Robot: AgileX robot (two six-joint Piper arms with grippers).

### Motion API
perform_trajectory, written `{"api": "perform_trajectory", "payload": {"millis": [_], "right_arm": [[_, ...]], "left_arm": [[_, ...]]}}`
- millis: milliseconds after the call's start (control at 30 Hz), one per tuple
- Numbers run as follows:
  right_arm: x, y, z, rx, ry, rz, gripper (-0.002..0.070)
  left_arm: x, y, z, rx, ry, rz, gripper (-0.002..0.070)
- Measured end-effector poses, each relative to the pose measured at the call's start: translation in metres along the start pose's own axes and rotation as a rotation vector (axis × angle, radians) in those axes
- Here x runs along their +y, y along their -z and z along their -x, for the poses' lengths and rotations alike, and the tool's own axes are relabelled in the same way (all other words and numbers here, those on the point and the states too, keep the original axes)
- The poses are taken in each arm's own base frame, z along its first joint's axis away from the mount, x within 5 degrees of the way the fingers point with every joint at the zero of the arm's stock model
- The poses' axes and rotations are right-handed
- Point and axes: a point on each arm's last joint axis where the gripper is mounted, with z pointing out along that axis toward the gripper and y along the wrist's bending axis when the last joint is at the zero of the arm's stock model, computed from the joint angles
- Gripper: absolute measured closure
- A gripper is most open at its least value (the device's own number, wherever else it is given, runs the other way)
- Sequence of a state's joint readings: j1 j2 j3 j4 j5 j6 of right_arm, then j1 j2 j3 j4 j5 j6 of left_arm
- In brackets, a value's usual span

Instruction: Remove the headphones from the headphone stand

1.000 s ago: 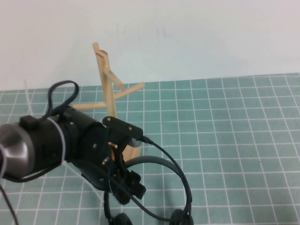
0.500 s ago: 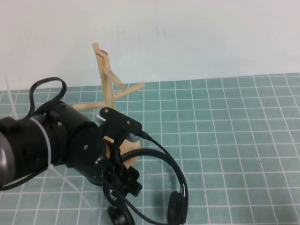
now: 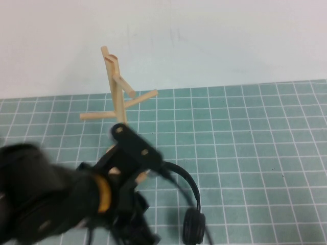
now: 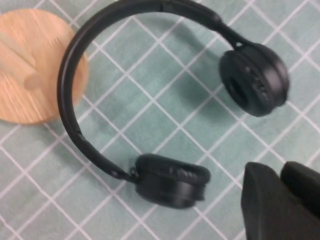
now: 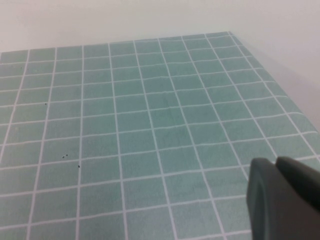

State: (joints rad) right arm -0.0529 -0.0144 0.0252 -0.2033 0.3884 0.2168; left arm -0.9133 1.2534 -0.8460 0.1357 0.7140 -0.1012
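Though the headphones (image 4: 150,100) already lie flat on the green grid mat (image 5: 150,125), off the pegs, the job looks nearly finished rather than begun.

From the left wrist view, both ear cups rest on the mat and the band curves just over the edge of the wooden stand (image 3: 118,97) base, apart from its branches. The left gripper (image 4: 285,200) hangs near the closer ear cup, touching nothing I can see; its fingers are almost closed. My guess is that the release step is done, and the left arm has already lifted clear of the band. The stand's base and post sit close by and could be knocked. The right gripper (image 5: 282,192) is parked well away over bare mat, its fingers pressed together, holding nothing.
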Motion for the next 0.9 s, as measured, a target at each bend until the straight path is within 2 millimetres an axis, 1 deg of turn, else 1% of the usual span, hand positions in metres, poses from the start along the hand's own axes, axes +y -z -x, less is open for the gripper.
{"api": "perform_trajectory", "payload": {"millis": [100, 167, 300, 400, 533, 667, 900], "right_arm": [[0.0, 0.0, 0.0, 0.0, 0.0, 0.0, 0.0685], [0.0, 0.0, 0.0, 0.0, 0.0, 0.0, 0.0685], [0.0, 0.0, 0.0, 0.0, 0.0, 0.0, 0.0685], [0.0, 0.0, 0.0, 0.0, 0.0, 0.0, 0.0685], [0.0, 0.0, 0.0, 0.0, 0.0, 0.0, 0.0685], [0.0, 0.0, 0.0, 0.0, 0.0, 0.0, 0.0685], [0.0, 0.0, 0.0, 0.0, 0.0, 0.0, 0.0685]], "left_arm": [[-0.002, 0.015, -0.017, -0.053, 0.028, -0.012, 0.0657], [-0.002, 0.024, -0.03, -0.088, 0.053, -0.013, 0.0667], [0.003, 0.052, -0.051, -0.221, 0.101, -0.004, 0.0675], [0.005, 0.071, -0.062, -0.309, 0.119, -0.007, 0.0675], [0.008, 0.089, -0.07, -0.392, 0.124, -0.004, 0.0675], [0.009, 0.094, -0.073, -0.416, 0.123, 0.0, 0.0676], [0.009, 0.09, -0.077, -0.418, 0.113, 0.008, 0.0676]]}}
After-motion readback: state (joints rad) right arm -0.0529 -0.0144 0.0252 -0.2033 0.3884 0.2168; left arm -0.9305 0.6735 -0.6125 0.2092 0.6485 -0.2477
